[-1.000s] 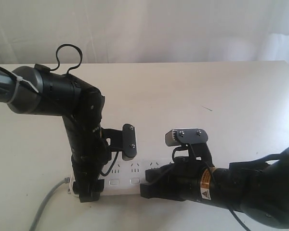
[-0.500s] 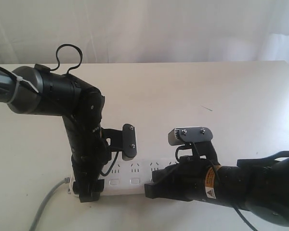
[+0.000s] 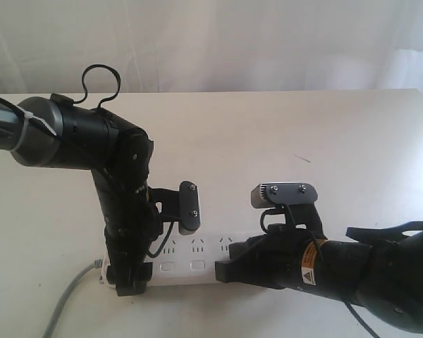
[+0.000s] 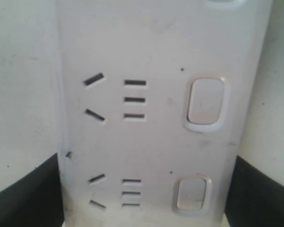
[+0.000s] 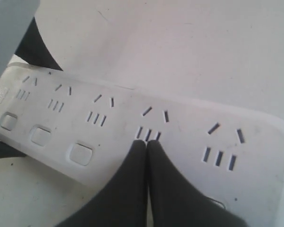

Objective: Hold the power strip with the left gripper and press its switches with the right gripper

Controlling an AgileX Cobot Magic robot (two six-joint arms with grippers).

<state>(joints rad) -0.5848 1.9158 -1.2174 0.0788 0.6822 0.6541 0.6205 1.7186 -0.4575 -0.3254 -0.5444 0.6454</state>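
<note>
The white power strip (image 3: 190, 255) lies flat near the table's front edge, its right part hidden under my right arm. My left gripper (image 3: 129, 278) clamps across its left end. In the left wrist view the black fingers (image 4: 28, 194) press both long sides of the strip (image 4: 151, 56), with two switches (image 4: 206, 104) between them. My right gripper (image 3: 224, 271) is shut and empty. Its fingertips (image 5: 146, 143) rest on the strip (image 5: 189, 113) just below the fourth socket group, beside the third switch (image 5: 80, 154). The fingers hide the surface behind them.
A grey cord (image 3: 63, 310) runs off the strip's left end toward the front edge. The bare white table (image 3: 303, 134) stretches behind both arms to a white curtain (image 3: 218, 42). The left wrist camera module (image 3: 189, 208) hangs over the strip between the arms.
My right arm has slid a little to the right along the strip, its fingers still shut. The left arm and the strip have not moved.
</note>
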